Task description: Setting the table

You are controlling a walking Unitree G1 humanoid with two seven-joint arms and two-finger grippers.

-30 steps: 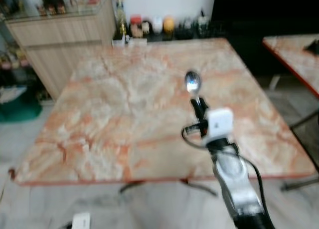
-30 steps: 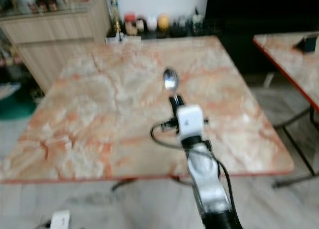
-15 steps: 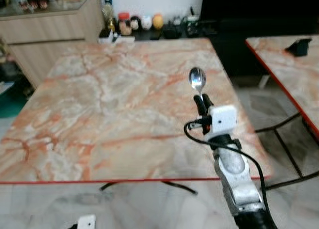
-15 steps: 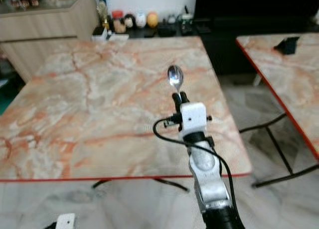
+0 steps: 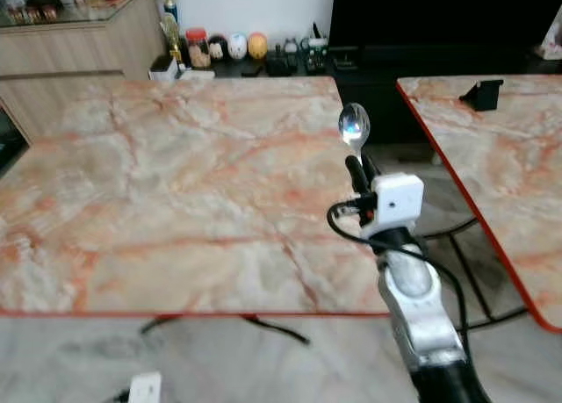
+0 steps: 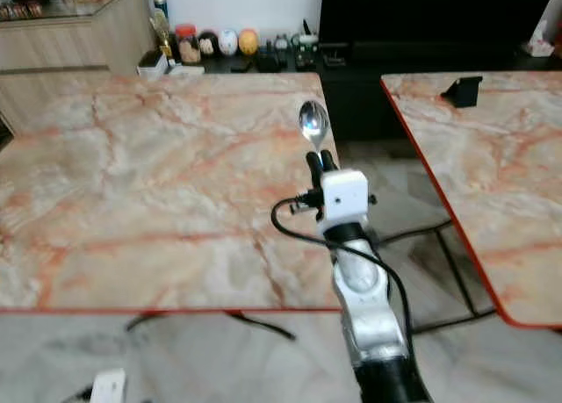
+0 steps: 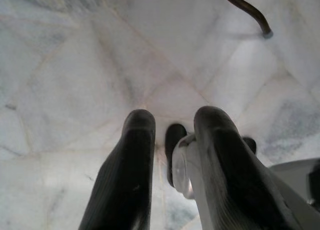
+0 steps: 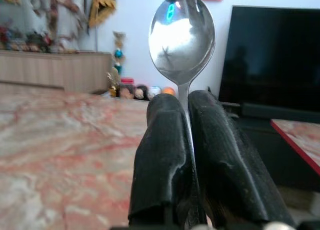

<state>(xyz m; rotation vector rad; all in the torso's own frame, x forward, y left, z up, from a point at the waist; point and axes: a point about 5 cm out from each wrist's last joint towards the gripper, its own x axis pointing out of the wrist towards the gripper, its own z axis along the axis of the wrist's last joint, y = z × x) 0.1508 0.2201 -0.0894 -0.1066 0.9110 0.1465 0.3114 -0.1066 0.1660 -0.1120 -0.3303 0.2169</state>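
The right claw [image 5: 355,164] was clamped on a spoon [image 5: 354,125], bowl upright, above the marble tabletop's [image 5: 176,183] near right edge; nothing appeared laid yet; the left claw [image 7: 170,140] hung slightly parted, empty.

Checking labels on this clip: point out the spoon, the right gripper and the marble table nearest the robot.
spoon [image 8: 182,37], right wrist view, on the middle of its bowl.
right gripper [image 8: 186,103], right wrist view, midway between its fingertips, clamped on the spoon's handle.
marble table [image 5: 158,183], left eye view, on a bare part of its top.
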